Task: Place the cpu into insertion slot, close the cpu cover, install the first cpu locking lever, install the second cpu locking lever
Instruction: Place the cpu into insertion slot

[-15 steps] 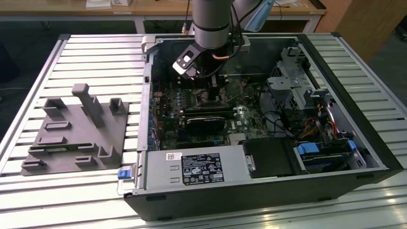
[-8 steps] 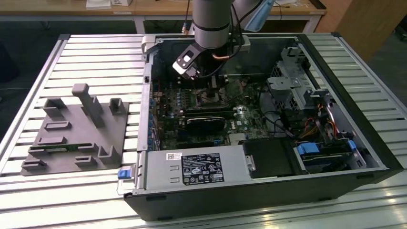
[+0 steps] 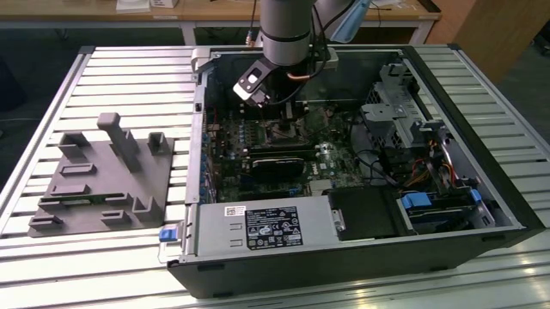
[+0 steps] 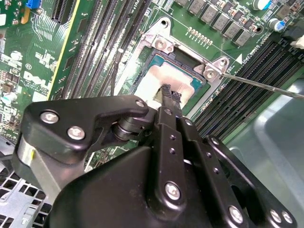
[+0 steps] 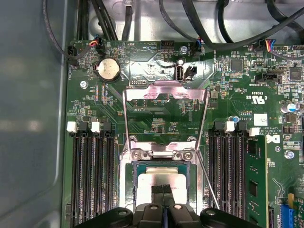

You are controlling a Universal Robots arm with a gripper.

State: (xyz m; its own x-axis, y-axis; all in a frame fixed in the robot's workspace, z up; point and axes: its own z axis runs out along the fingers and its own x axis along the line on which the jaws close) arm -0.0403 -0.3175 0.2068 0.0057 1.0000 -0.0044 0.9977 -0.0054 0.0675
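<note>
I am holding my gripper (image 4: 170,93) with its fingers pressed together, tips on the cpu (image 4: 152,83) or perhaps just above it. The cpu is lying in the insertion slot (image 5: 127,178), with the cpu cover (image 5: 165,90) standing open. I am judging it light, stiff and fragile, best taken by its edges.

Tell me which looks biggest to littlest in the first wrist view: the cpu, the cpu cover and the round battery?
1. The cpu cover, flipped up, so nearness may help.
2. The cpu.
3. The round coin battery, clearly smallest.
</note>
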